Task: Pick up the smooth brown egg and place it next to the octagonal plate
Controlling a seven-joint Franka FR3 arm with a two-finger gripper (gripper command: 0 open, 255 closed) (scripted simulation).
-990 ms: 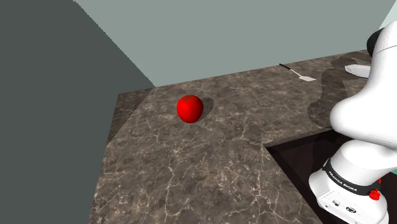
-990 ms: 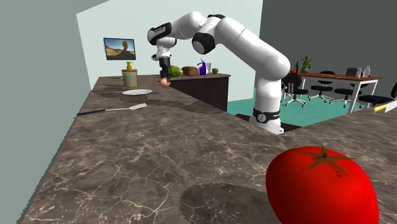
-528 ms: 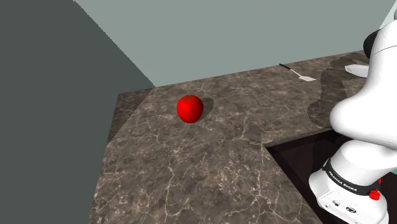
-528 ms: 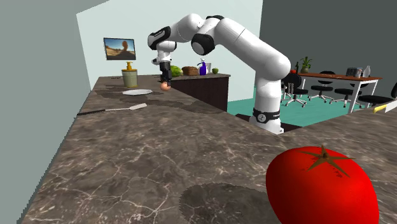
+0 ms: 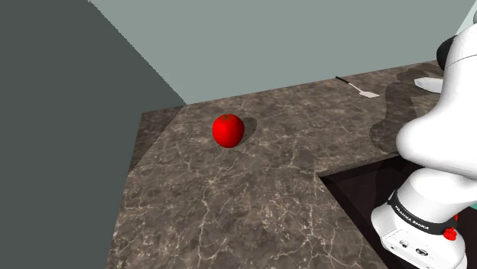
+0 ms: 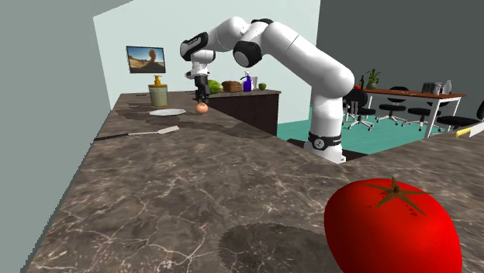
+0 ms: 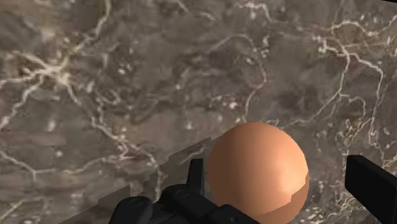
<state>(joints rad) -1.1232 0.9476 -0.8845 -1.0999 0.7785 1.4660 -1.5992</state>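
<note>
The smooth brown egg (image 7: 257, 167) lies between my gripper's (image 7: 280, 170) fingers, close to one finger (image 7: 194, 181) and clear of the other (image 7: 372, 184). The jaws stand apart, open, not clasping it. In the second exterior view the egg (image 6: 202, 108) rests low on the marble counter at its far end, just right of the pale flat plate (image 6: 167, 112). My gripper (image 6: 201, 98) hangs right above the egg. The plate's edge (image 5: 428, 82) peeks out beside the arm in the shoulder view.
A red tomato (image 5: 228, 130) sits mid-counter and looms large in the second exterior view (image 6: 392, 225). A spatula (image 6: 140, 133) lies near the plate. A yellowish pot (image 6: 158, 95) stands behind the plate. The stand (image 5: 420, 229) sits in a dark recess.
The fingers have parted and let go of the egg. The egg has dropped slightly from the fingertips to the counter beside the plate. The arm has hardly moved.
</note>
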